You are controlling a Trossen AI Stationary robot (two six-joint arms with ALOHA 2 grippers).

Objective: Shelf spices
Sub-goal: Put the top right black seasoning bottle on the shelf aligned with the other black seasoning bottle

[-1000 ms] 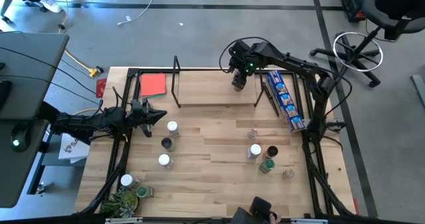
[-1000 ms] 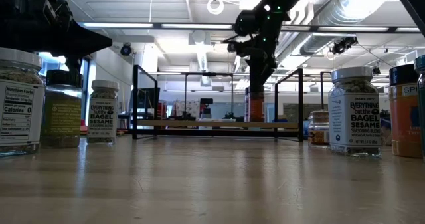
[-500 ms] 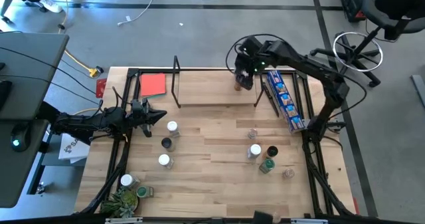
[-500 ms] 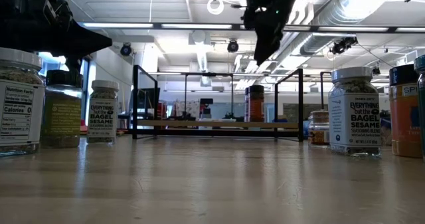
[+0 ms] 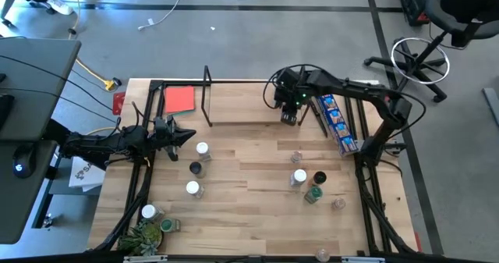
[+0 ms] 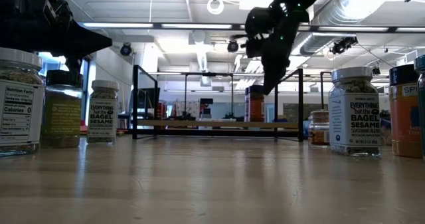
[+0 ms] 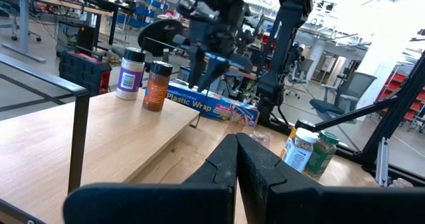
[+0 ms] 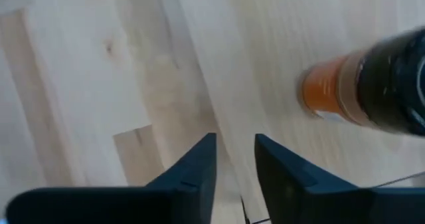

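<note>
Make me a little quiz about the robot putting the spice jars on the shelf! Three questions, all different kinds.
1. True or false: the left gripper is holding a jar.
2. Which colour is the flat card at the shelf's left end? A) blue B) red C) yellow
3. Fill in: the right gripper hovers over the shelf, close to an ______ jar with a dark lid.

Key: 1. False, it is shut on nothing. 2. B. 3. orange.
</note>
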